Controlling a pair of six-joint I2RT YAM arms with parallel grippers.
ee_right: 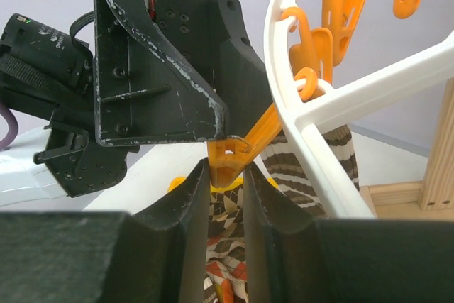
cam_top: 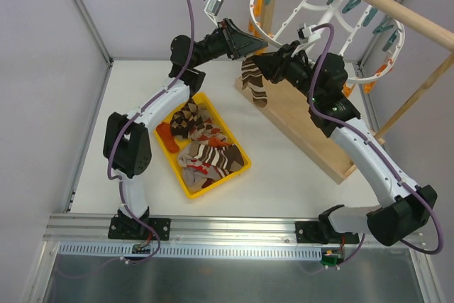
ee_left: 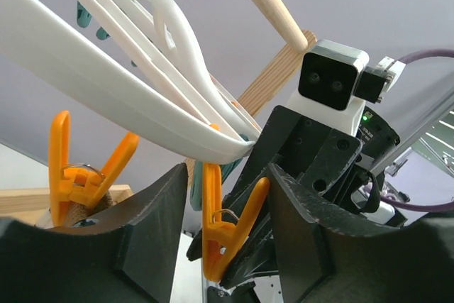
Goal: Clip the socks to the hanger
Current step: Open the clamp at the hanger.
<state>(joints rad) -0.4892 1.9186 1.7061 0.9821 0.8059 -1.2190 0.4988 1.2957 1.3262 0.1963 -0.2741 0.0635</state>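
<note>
Your white table (cam_top: pixel 298 189) sits between grey walls, and the hanger (ee_left: pixel 106 86) hangs from the wooden pole (cam_top: pixel 383 5) at the back. At the hanger's near rim your left pincer (ee_left: pixel 227 182) stands spread astride an orange pin (ee_left: pixel 213 239) that dangles from the ring. One finger lies against a handle, and a sliver of gap shows at the other.

Just below that rim your right pincer (ee_right: pixel 227 172) is pressed together on the lower end of the same pin, beside a sock. You cannot tell whether the pin has bitten the fabric. The sock is brown with cream stripes, and it hangs limp beneath the rim. More socks (cam_top: pixel 206 150) in brown, cream and orange-red lie heaped in the yellow tray (cam_top: pixel 190 189), well apart from the hanger.
</note>
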